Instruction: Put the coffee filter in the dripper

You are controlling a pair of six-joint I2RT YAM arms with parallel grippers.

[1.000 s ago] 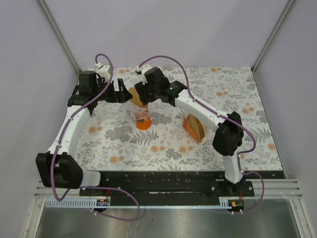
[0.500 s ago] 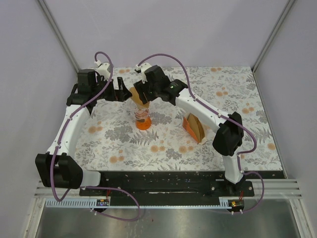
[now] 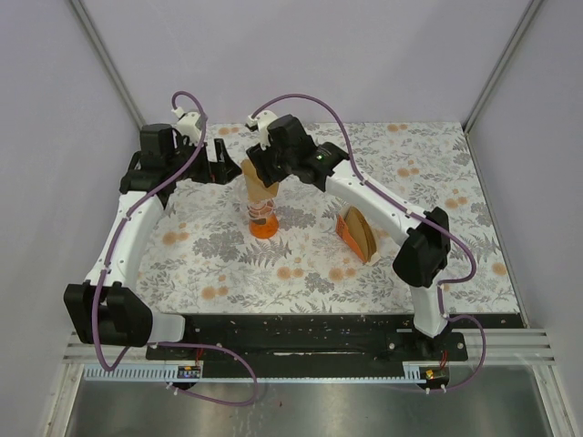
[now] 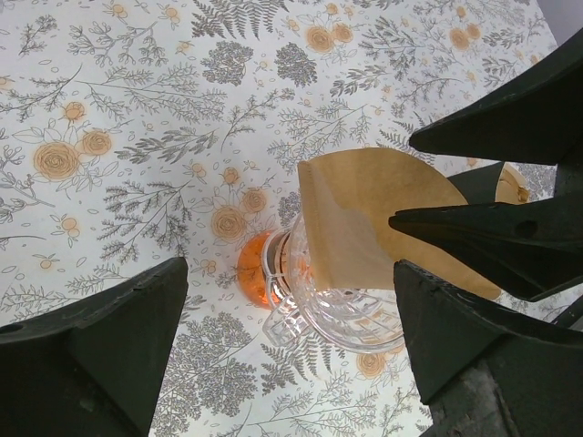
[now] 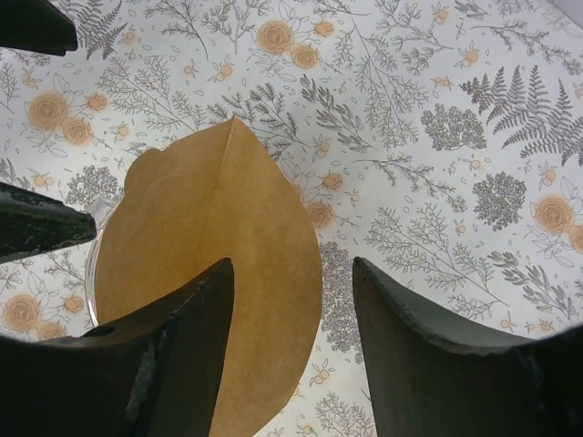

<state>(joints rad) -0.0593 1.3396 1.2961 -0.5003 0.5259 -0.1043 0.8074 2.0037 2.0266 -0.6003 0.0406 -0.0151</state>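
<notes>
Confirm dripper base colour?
Orange. The dripper base shows best in the left wrist view.

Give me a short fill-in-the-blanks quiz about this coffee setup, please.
1. The dripper has a clear top and an ___ base.
2. The coffee filter standing over it is light ___ in colour.
3. In the top view, the beige holder stands to the dripper's ___.
4. The left arm's fingers are ___, holding nothing.

Missing words: orange; brown; right; open.
</notes>
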